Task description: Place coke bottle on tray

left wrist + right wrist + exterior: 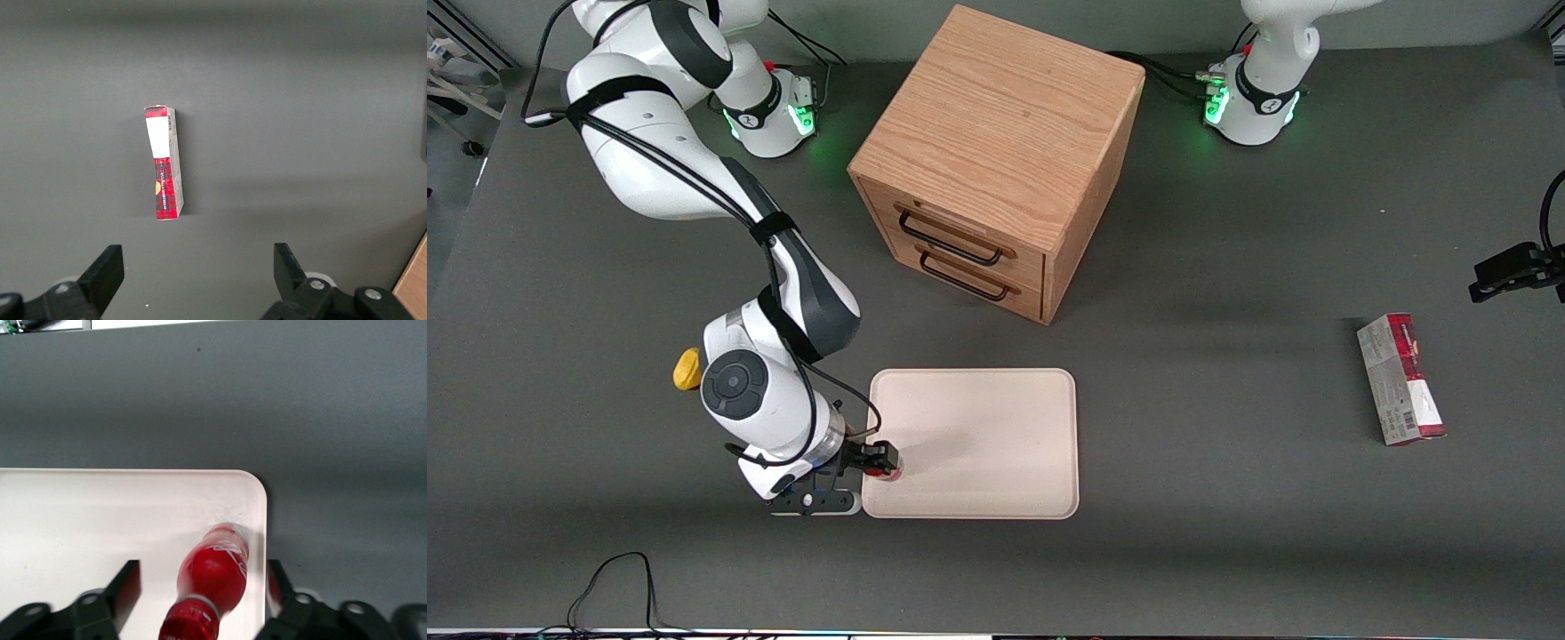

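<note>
Coke bottle on tray corner, between wide-open gripper jaws; base hidden.

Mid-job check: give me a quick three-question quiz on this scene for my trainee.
1. True or false: the coke bottle is inside the rim of the tray, near one corner.
2. The gripper is: A) shut on the bottle; B) open, with one finger on each side of the bottle; C) shut and empty.
3. Fill in: the red-and-grey box lies toward the ____ arm's end of the table.

Key: 1 true; 2 B; 3 parked.
</note>
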